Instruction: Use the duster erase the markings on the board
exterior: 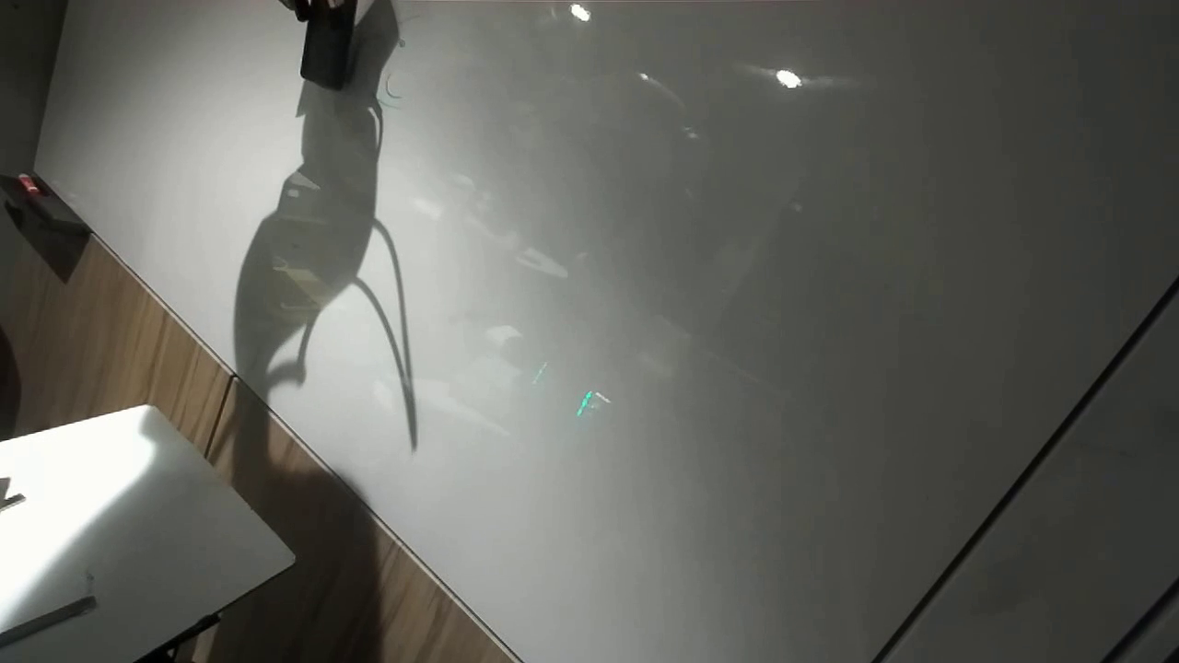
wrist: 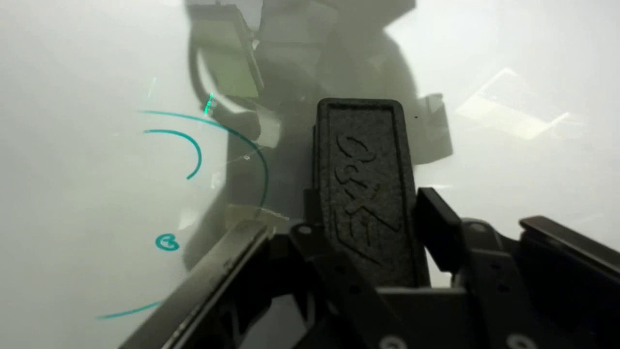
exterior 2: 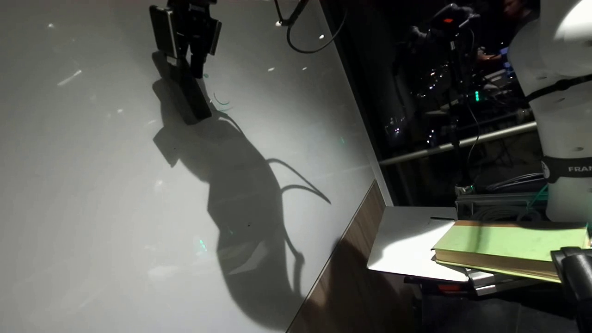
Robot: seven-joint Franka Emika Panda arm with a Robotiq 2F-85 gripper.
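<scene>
While teal markings (wrist: 199, 157) show nearby, claw (wrist: 367, 213) grips duster (wrist: 365, 174) by long sides, jaws parted only its width.

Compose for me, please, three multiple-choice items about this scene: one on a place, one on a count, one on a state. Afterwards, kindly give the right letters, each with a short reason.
1. In the wrist view, where do the thin teal pen markings on the glossy grey-white board lie, relative to the dark grey oblong duster?
A. To its left
B. To its right
C. On both sides

2. How many small looped scribbles are among these markings in the wrist view?
A. Three
B. One
C. Five

3. What is the state of the black two-fingered gripper?
A. Wide open, touching nothing
B. Shut, holding nothing
C. Shut on the duster

1: A, since every visible marking is left of the duster in that picture.
2: B, since the other markings are open lines.
3: C, since its fingers meet both long edges of the duster.
</scene>
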